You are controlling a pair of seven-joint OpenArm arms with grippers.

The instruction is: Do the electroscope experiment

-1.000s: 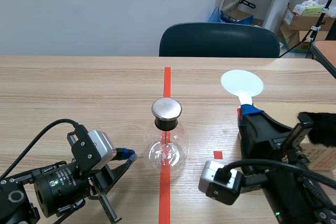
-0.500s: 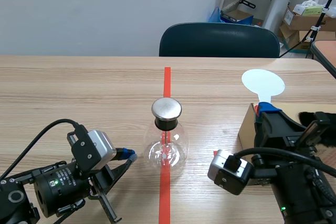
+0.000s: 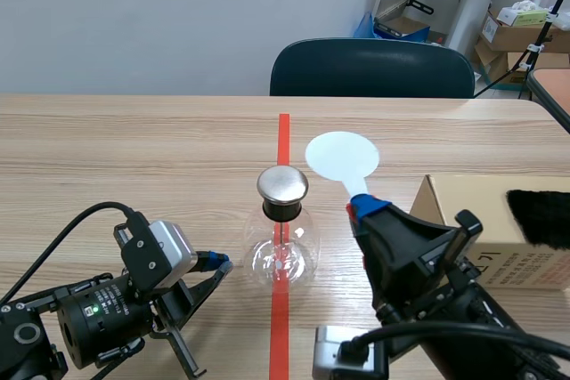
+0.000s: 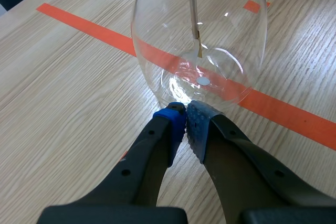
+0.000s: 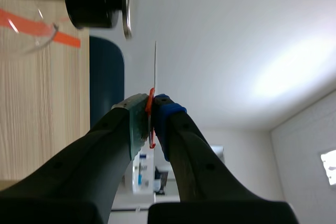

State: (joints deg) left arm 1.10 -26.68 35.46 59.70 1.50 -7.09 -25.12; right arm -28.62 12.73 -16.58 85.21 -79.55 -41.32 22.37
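No legible text, cardboard box (image 3: 456, 209) print unreadable

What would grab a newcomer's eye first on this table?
Most likely the round glass flask with a shiny metal cap, standing mid-table on the red tape line. Next, the white round paddle that the right gripper holds up just beside that cap. The left gripper, shut, sits low at the flask's base.
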